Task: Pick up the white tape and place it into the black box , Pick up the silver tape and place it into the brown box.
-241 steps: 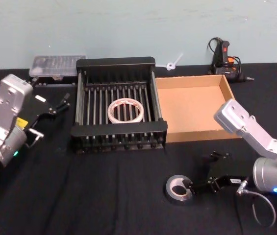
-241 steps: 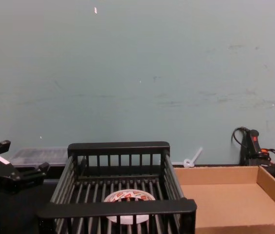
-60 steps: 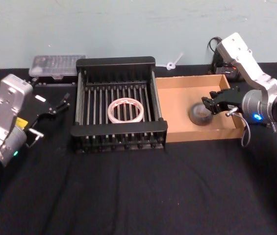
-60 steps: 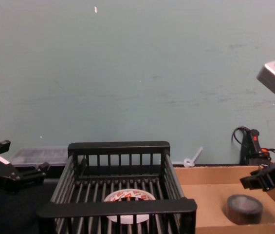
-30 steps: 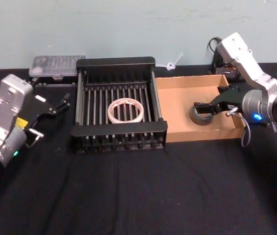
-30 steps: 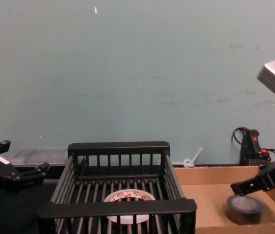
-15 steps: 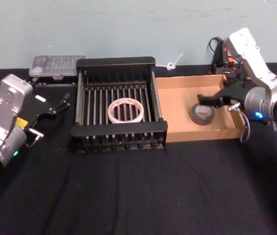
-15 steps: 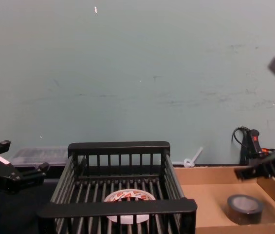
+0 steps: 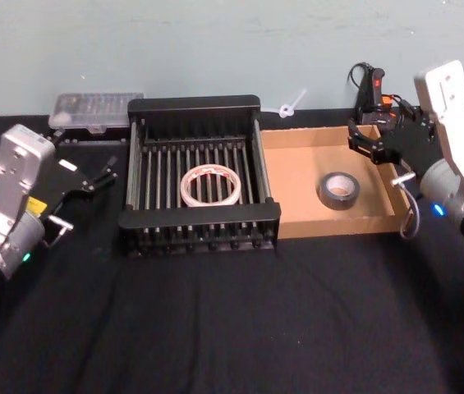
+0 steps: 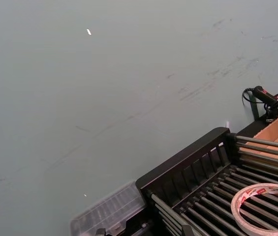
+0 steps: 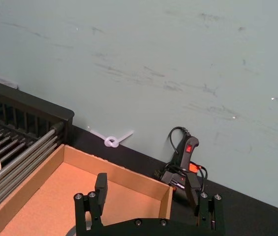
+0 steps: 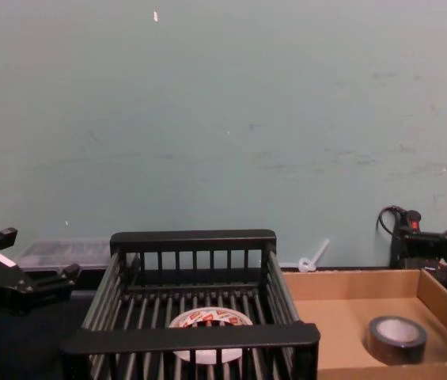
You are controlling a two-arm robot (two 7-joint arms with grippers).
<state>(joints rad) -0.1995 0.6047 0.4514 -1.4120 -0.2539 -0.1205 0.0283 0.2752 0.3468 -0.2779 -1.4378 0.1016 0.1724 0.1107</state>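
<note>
The white tape [image 9: 211, 185] with red print lies flat on the slatted floor of the black box [image 9: 199, 217]; it also appears in the chest view [image 12: 210, 318] and the left wrist view [image 10: 266, 209]. In the brown box [image 9: 297, 168] the silver tape [image 9: 338, 190] lies flat near the middle, free of any gripper, and the chest view shows it too [image 12: 396, 338]. My right gripper [image 9: 365, 139] hangs open above the brown box's back right corner, well clear of the roll. My left gripper [image 9: 100, 174] rests open to the left of the black box.
A clear plastic case [image 9: 96, 109] lies behind the black box on the left. A black glue gun [image 9: 373, 90] with its cord stands behind the brown box, and a white zip tie [image 9: 287, 107] lies near the wall. Black cloth covers the table in front.
The right gripper carried the silver tape from the front table into the brown box, opened, then rose and drew back to the right. The tape stays in the box. The left arm is still.
</note>
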